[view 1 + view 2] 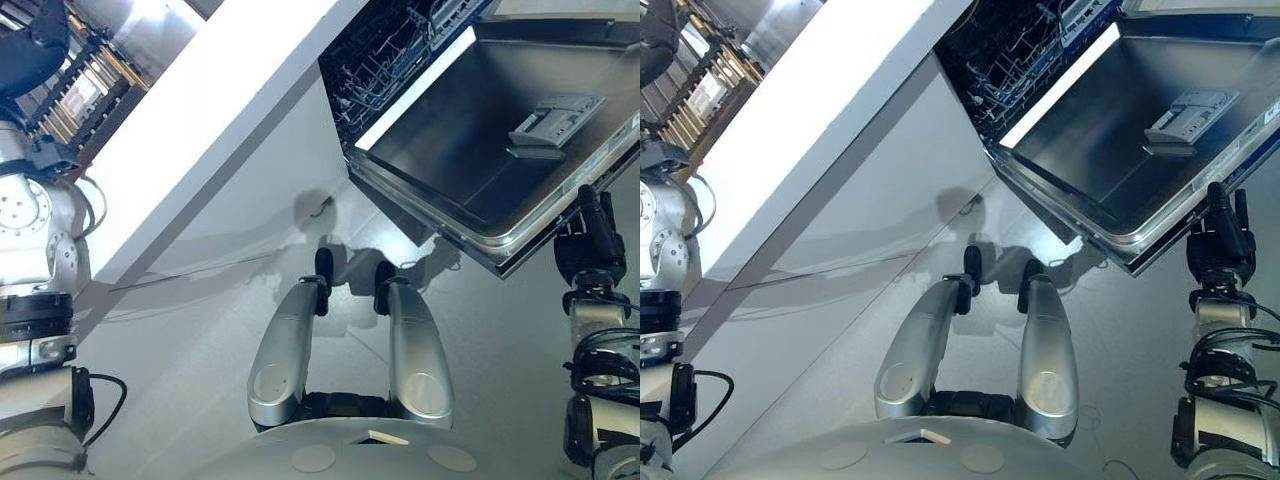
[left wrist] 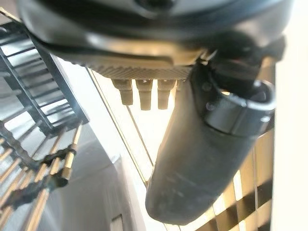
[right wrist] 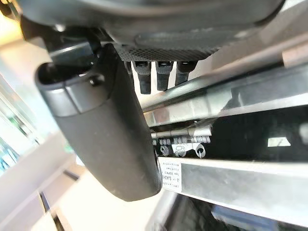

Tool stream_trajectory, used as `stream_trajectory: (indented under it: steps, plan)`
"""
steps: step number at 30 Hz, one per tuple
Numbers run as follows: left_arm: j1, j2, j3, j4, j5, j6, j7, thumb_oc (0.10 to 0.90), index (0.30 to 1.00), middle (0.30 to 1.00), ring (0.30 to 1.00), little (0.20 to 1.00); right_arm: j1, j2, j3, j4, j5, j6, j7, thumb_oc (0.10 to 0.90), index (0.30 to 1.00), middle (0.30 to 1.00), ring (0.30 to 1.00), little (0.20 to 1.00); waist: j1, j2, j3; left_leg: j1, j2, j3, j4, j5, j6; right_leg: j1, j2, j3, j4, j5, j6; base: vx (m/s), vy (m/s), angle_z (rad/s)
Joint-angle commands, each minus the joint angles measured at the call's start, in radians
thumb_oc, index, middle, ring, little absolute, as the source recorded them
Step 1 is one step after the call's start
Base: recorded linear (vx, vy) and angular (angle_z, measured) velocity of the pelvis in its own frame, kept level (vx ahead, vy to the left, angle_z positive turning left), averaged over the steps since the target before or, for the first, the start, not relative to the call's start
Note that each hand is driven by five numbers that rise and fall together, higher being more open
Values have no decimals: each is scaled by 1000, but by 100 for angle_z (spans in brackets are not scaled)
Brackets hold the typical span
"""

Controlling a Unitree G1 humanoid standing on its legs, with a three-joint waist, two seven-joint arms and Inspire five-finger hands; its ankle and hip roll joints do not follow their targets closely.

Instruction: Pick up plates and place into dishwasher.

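Observation:
The dishwasher stands open at the upper right, its steel door (image 1: 470, 160) folded down flat and a dark wire rack (image 1: 385, 50) inside. My right hand (image 1: 588, 240) is just under the door's front edge, fingers straight and holding nothing. The right wrist view has its thumb (image 3: 106, 134) before the door's metal edge. My left hand (image 1: 30, 45) is raised at the far upper left beside a slatted dish rack (image 1: 90, 80). Its thumb (image 2: 197, 159) and straight fingers (image 2: 142, 96) hold nothing.
A long white counter (image 1: 210, 110) runs diagonally from the dishwasher toward the lower left. A grey detergent box (image 1: 555, 120) sits on the inner face of the door. The lowered door juts out over the floor at the right.

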Motion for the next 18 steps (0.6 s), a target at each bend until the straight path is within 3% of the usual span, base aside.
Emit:
stream_trajectory:
  steps: [1, 4, 6, 8, 11, 18]
  plan:
    - [-34, -32, -22, 41, -3, -140, 29, 800, 900, 900, 900, 900, -170, 130, 265, -437, -2, 226, 466, 800, 900, 900, 900, 900, 46, -49, -21, 72, -33, 11, -123, -12, 32, 11, 23, -40, 18, -33, 32, -5, 9, -18]
    - [-42, -35, -29, 61, -2, -146, 21, 800, 900, 900, 900, 900, -223, 187, 353, -677, -61, 229, 471, 800, 900, 900, 900, 900, 55, -56, -31, 94, -32, 3, -144, -9, 35, 44, 23, -47, -20, -25, 37, -2, 23, -32]
    - [-53, -42, -44, 78, 11, -150, 25, 800, 900, 900, 900, 900, -268, 241, 428, -857, -109, 225, 408, 800, 900, 900, 900, 900, 61, -60, -45, 116, -33, -1, -165, -7, 37, 71, 23, -49, -52, -19, 40, 16, 41, -33]
    - [-61, -46, -56, 94, 12, -155, 24, 800, 900, 900, 900, 900, -307, 263, 474, -952, -126, 229, 409, 800, 900, 900, 900, 900, 67, -61, -56, 137, -36, -6, -185, -3, 39, 97, 24, -51, -81, -14, 43, 31, 63, -38]
    - [-70, -60, -71, 112, 13, -150, 7, 800, 900, 900, 900, 900, -371, 307, 534, -1078, -138, 222, 328, 800, 900, 900, 900, 900, 82, -62, -89, 176, -45, -19, -215, 0, 42, 146, 24, -56, -132, -3, 47, 64, 73, -31]
    - [-39, -74, -67, 124, 3, -130, -36, 800, 900, 900, 900, 900, -349, 346, 516, -1078, -225, 175, 123, 800, 900, 900, 900, 900, 98, -70, -176, 281, -45, -30, -321, 19, 45, 264, 20, -76, -269, 40, 66, 95, 50, 34]
